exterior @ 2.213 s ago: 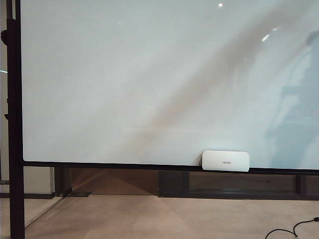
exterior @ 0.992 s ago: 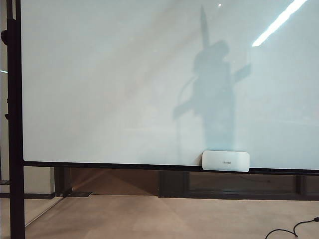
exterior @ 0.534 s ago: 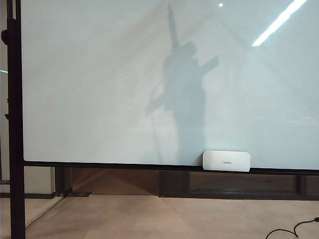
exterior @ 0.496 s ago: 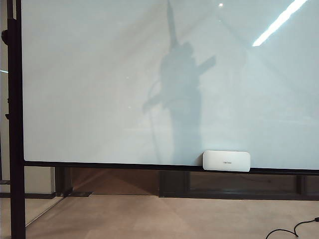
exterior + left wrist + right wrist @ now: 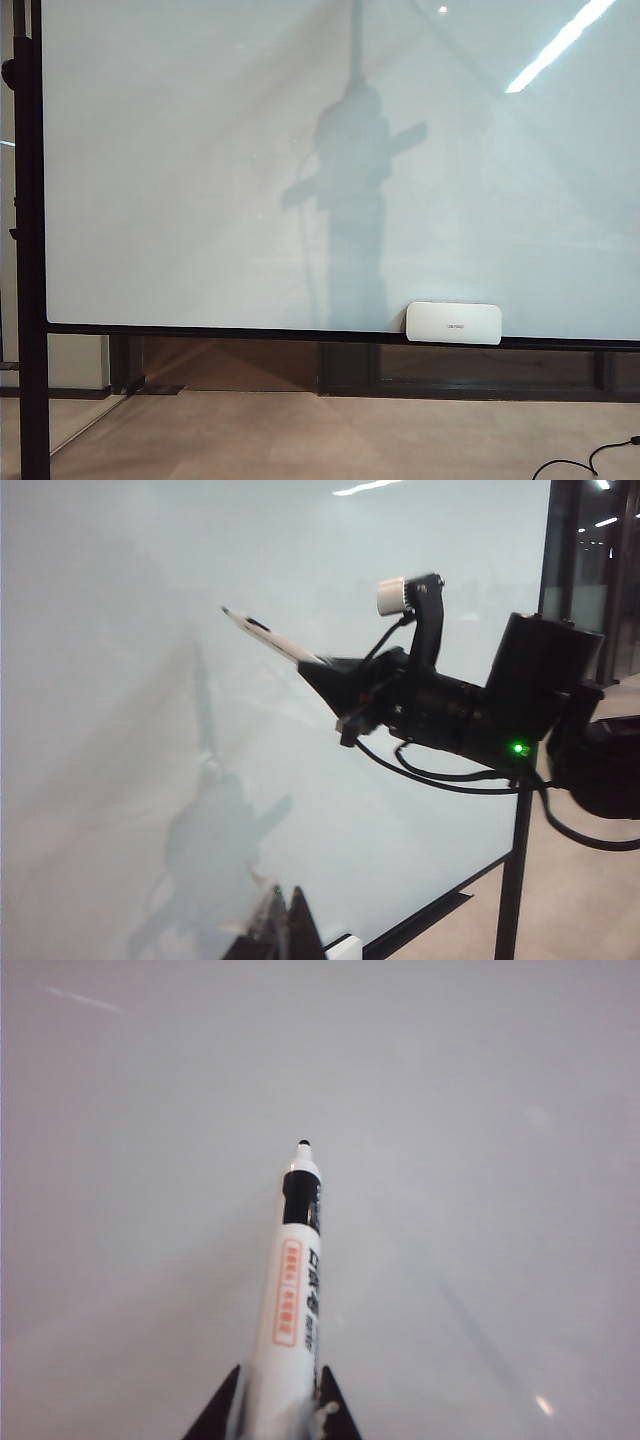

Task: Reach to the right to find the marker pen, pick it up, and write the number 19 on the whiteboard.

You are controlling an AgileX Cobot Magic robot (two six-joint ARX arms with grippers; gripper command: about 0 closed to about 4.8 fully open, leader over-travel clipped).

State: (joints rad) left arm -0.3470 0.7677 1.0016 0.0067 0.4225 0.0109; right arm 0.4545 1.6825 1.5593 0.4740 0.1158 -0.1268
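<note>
The marker pen (image 5: pixel 292 1300), uncapped and tip forward, sits clenched in the right pincer (image 5: pixel 275 1400), aimed at the blank whiteboard (image 5: pixel 180 200); its shadow has slid leftward across the board over the last second, so I judge the arm is closing in to write 19, with no stroke made yet. From the left wrist view the right arm stretches level toward the board, while the left pincer (image 5: pixel 283 925) hangs low near the board's bottom edge with its fingers together, holding nothing.

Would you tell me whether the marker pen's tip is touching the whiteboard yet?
Apart. In the left wrist view, the marker pen held by the right gripper has its tip short of the whiteboard.
</note>
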